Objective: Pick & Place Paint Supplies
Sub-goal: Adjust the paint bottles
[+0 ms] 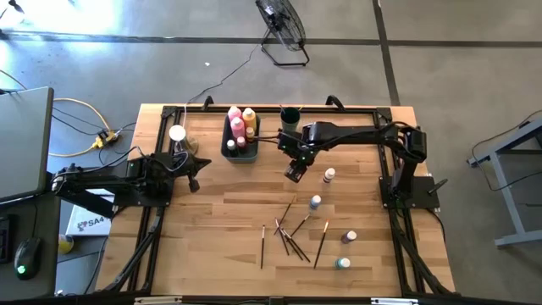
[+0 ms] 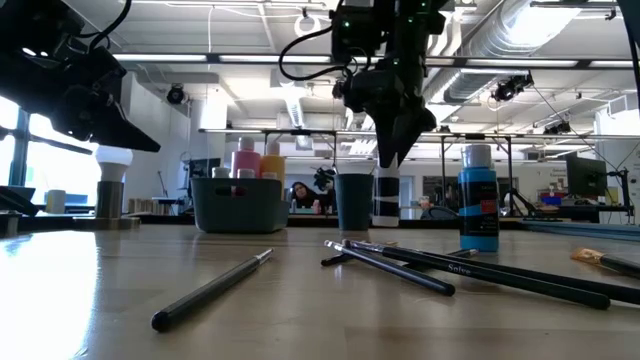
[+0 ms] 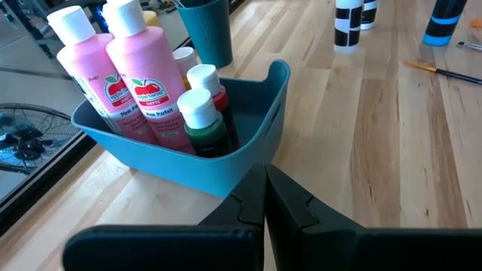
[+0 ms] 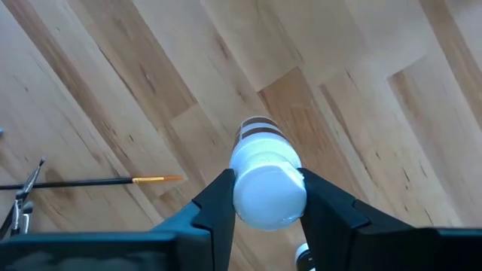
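My right gripper (image 1: 294, 173) points down over the middle of the table, shut on a small black-and-white striped paint bottle (image 2: 386, 197) with a white cap. A blue bin (image 1: 240, 141) at the far left-centre holds pink and yellow squeeze bottles (image 3: 147, 79) and small white-capped bottles (image 3: 202, 113). Several small bottles (image 1: 316, 202) stand on the table's right half, and dark-handled brushes (image 1: 292, 235) lie near the front. My left gripper (image 3: 265, 190) is shut and holds nothing, left of the bin. My right gripper pinches the bottle's white cap (image 4: 250, 197) between its two fingers, one on each side. The fingers come from above, pointing down. The bottle hangs upright below them; in the low view its base looks just clear of the table.
A teal cup (image 1: 290, 116) stands at the far edge, right of the bin. A white knob on a tan base (image 1: 177, 134) stands at the far left. A blue bottle (image 2: 478, 197) stands right of the held bottle. Bare wood lies between bin and brushes.
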Action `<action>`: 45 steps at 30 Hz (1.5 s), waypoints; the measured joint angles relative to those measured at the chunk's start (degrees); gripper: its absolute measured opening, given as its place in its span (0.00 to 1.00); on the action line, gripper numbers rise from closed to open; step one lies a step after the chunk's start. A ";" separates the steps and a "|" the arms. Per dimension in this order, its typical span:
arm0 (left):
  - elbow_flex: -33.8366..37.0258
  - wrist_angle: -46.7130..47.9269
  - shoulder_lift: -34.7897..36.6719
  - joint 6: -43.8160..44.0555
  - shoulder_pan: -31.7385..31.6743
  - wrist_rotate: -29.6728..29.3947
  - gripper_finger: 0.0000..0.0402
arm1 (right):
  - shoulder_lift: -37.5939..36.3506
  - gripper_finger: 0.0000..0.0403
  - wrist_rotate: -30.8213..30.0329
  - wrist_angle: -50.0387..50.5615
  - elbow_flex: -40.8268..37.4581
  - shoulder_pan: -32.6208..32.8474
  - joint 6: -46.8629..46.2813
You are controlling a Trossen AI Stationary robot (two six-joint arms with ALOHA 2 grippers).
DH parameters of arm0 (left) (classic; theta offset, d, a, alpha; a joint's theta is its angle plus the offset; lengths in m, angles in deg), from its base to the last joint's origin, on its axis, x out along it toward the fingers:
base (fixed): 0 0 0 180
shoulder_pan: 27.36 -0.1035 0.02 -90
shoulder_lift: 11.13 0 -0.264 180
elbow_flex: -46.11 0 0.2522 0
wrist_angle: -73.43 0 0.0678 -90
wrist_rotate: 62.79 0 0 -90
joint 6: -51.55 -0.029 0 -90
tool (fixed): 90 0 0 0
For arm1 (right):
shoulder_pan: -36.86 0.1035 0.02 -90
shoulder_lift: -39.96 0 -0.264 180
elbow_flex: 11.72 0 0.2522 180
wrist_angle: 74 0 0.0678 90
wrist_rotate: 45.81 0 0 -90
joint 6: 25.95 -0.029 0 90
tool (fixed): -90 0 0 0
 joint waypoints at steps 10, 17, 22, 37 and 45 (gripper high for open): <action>0.00 0.05 -0.01 0.09 0.01 0.00 0.00 | 0.00 0.29 -0.06 0.38 0.00 0.00 -0.80; 0.00 0.59 -0.01 0.10 0.00 0.01 0.00 | -0.02 0.30 -0.84 0.43 -1.86 0.00 -2.45; 0.00 0.81 0.01 0.11 0.02 0.00 0.00 | -0.02 0.30 -1.42 0.36 -2.67 0.13 -2.51; 0.00 0.81 -0.01 0.13 0.00 0.02 0.00 | -0.04 0.45 -1.57 -1.04 -2.64 0.37 -0.94; 0.00 0.81 -0.01 0.13 0.01 0.01 0.00 | -0.04 0.57 -1.10 -0.56 -2.34 0.33 0.57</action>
